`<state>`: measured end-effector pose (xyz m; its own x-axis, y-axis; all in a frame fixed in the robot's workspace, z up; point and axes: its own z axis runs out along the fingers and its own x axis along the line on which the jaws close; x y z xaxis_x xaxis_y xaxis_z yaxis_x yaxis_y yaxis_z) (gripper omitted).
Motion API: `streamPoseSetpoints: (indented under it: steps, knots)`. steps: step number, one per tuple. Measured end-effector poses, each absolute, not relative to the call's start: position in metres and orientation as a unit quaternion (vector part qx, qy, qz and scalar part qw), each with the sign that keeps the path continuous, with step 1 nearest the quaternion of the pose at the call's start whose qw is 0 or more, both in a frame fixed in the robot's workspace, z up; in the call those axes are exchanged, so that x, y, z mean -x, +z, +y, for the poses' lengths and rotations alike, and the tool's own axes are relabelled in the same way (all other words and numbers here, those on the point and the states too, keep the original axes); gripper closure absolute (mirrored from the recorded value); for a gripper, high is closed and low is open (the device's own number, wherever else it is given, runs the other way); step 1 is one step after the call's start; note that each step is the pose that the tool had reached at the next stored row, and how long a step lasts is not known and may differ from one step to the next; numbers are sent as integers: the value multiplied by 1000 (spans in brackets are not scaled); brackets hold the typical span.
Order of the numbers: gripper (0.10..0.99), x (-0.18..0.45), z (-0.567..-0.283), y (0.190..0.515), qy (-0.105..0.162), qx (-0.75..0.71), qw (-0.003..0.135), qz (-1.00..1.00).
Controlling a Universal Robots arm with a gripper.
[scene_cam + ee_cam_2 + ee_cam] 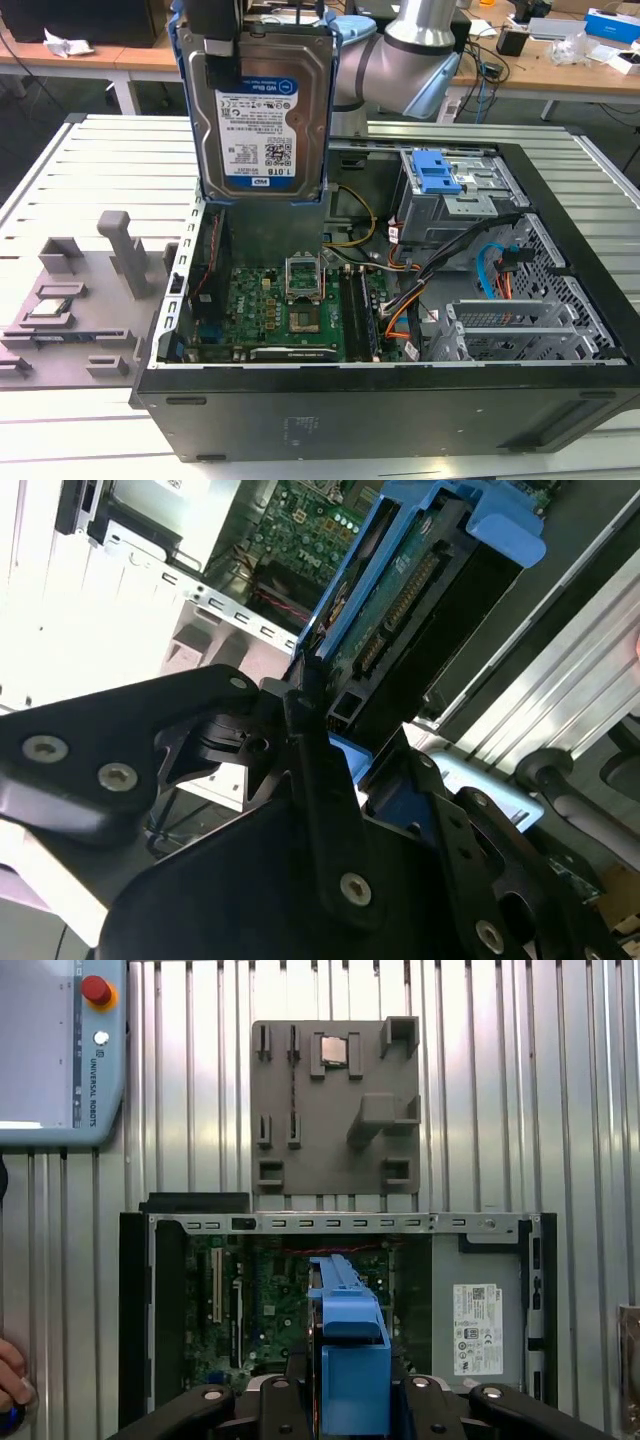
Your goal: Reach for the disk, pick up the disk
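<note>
The disk (255, 105) hung upright above the open computer case (560, 290), well clear of the motherboard (285, 310) beneath it, its labelled face turned toward the exterior camera and its blue bracket (325, 110) running down the edges. It was held from its upper end: the gripper (215, 20) sat at the top edge of the exterior view, closed on the drive, and in the second wrist view the black fingers (320, 780) pressed against the drive's end by the connector, so the pincer was narrow and clamped on the disk rather than spread wide. Gripping the short end let the long body dangle straight down, which probably kept it from fouling the case walls. Lifted this high, the pick-up looked essentially done. In the first wrist view the disk (350, 1360) appeared edge-on as a blue bar over the case interior. To the exterior view's right and farther back, the metal drive cage (460, 200) with its blue latch (437, 172) stood inside the case. To the exterior view's left, on the slatted table (100, 160), lay a grey fixture tray (70, 300) with a small square processor chip (50, 306) resting in one of its pockets, apparently a holder for parts.
</note>
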<state>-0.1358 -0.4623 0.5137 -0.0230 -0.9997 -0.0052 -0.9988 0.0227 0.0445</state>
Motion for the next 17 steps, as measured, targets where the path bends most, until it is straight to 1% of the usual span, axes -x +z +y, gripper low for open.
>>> streamPoseSetpoints:
  steps: [17]
  knots:
    - [718,136,-489,513,-18,-699,14,-715]
